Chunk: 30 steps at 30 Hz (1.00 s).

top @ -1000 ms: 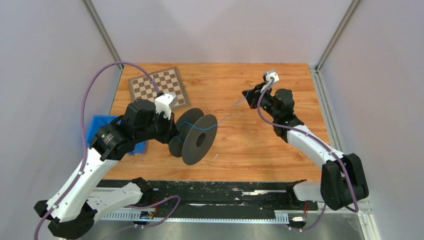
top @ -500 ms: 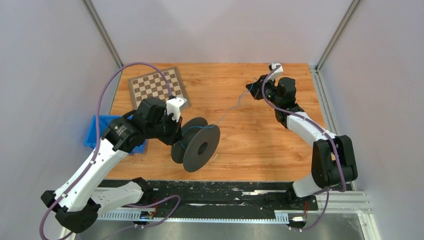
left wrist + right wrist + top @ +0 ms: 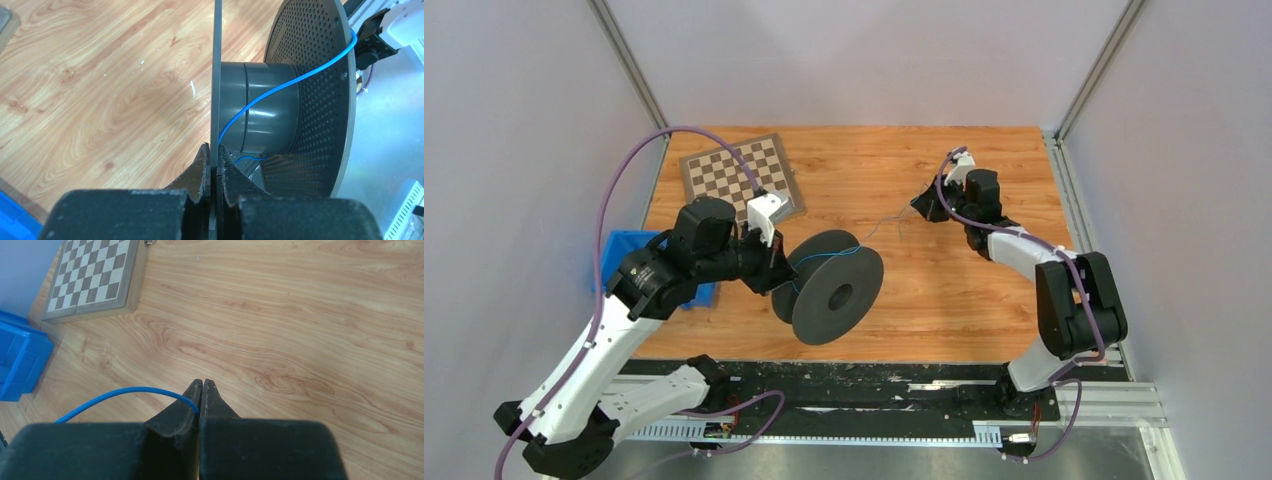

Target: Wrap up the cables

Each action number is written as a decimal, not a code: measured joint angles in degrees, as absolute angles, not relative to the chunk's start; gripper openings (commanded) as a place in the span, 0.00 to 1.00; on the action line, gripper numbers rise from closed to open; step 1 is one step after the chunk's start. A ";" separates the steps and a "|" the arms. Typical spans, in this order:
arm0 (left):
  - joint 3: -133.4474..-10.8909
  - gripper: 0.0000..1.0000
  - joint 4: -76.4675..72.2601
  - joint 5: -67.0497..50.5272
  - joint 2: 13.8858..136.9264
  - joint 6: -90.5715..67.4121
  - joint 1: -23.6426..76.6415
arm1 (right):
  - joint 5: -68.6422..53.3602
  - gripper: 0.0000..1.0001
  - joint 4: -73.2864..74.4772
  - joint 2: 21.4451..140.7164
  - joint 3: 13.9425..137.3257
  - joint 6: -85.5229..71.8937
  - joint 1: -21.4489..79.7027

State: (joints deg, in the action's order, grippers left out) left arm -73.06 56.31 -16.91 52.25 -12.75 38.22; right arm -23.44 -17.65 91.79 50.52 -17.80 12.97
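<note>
Left wrist view has the left gripper (image 3: 214,165) nipped narrow on the thin rim of the near disc of the spool (image 3: 270,130), which hangs in the air over the near-left part of the desk (image 3: 984,300) with its axle roughly level. The right gripper (image 3: 202,390), toward the far right corner, is closed tight on the cable (image 3: 130,388), with the blue strand entering between its tips from the left. From there the cable runs slack and slightly wavy across the middle of the desk to the spool. It comes in over the edge of the perforated far disc and crosses the grey core at a slant, with what looks like little more than one turn laid down so far. I judge the winding has barely begun. To do it well, the right arm should bring the strand into the gap between the two discs, so that it meets the core square rather than riding on a rim. It should then take up just enough slack for the turns to sit snug side by side. Pulling hard looks unwise, since the spool is held only by a pinch on one thin disc and could twist or slip. Each lap should also stay clear of the left fingers (image 3: 200,172).
</note>
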 measured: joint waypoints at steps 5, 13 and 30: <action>-73.06 0.00 58.72 -14.94 53.78 -11.40 38.22 | -23.57 0.00 -16.84 92.66 50.92 -18.41 12.19; -71.24 0.00 62.50 -10.35 58.85 -9.80 38.15 | -23.51 0.00 -16.53 92.66 56.07 -21.26 8.27; -71.22 0.00 54.52 -8.47 54.85 -17.12 36.69 | -24.21 0.00 -16.03 87.90 44.10 -20.05 14.74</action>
State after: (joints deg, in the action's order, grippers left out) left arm -71.22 54.52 -8.47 54.85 -17.12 36.69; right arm -24.21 -16.03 87.90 44.10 -20.05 14.74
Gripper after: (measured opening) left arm 0.025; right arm 0.003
